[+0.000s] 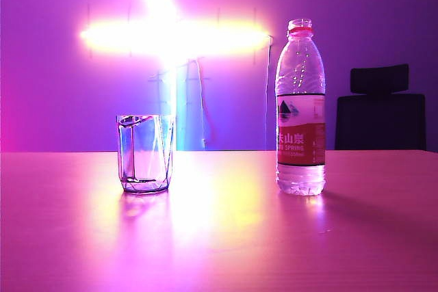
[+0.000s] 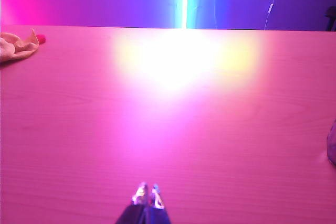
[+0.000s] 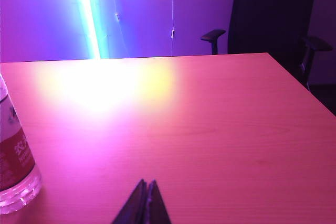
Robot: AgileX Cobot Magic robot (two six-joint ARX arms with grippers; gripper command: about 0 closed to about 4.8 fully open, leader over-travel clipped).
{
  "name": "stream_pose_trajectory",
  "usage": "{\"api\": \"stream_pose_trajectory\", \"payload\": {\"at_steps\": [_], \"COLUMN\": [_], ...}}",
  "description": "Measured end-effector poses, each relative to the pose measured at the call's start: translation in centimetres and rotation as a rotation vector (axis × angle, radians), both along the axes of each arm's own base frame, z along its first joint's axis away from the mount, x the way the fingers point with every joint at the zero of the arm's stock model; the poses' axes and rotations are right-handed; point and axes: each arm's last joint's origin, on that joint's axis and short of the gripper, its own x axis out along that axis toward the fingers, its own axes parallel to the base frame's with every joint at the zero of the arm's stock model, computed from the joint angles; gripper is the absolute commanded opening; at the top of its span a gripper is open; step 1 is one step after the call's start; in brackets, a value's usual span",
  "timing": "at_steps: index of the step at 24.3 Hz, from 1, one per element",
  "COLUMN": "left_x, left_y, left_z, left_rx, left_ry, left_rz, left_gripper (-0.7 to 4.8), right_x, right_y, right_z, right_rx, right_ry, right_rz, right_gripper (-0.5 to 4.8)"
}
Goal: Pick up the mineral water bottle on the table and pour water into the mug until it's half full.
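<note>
Clear mineral water bottle (image 1: 300,107) stands upright on the tabletop (image 1: 219,237) right of the mug (image 1: 144,153), well apart; left end effector (image 2: 147,189) and right end effector (image 3: 146,183) hover low, both pressed together, empty.

Bottle label, red band: white Chinese characters, of which "山泉" can be read, are printed on the mineral water bottle (image 1: 300,107); the first character is cut off by the bottle's curve.
Bottle label, below the characters: "SPRING" is read in white capitals; smaller print beneath is too fine to be read.
Bottle label, above the red band: a dark mountain emblem is shown.
Bottle label, right wrist view: white characters are seen on the red label (image 3: 14,153), blurred and unreadable.
</note>
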Motion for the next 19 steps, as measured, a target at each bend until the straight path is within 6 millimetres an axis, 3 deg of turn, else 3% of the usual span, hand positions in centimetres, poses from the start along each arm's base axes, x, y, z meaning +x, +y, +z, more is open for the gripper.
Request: {"api": "stream_pose_trajectory", "payload": {"at_steps": [12, 15, 19], "left_x": [0.0, -0.1, -0.4], "left_y": [-0.1, -1.3, -3.0], "left_z": [0.0, 0.0, 0.0], "left_rx": [0.000, 0.001, 0.001], "left_ry": [0.000, 0.000, 0.006], "left_rz": [-0.011, -0.130, -0.309], "left_gripper": [-0.02, -0.02, -0.02], "right_x": [0.0, 0.0, -0.1], "right_y": [0.1, 0.4, 0.9], "right_z": [0.0, 0.3, 0.9], "right_rx": [0.059, 0.179, 0.202], "right_ry": [-0.001, -0.020, -0.065], "right_rz": [0.026, 0.137, 0.309], "right_gripper": [0.00, 0.00, 0.00]}}
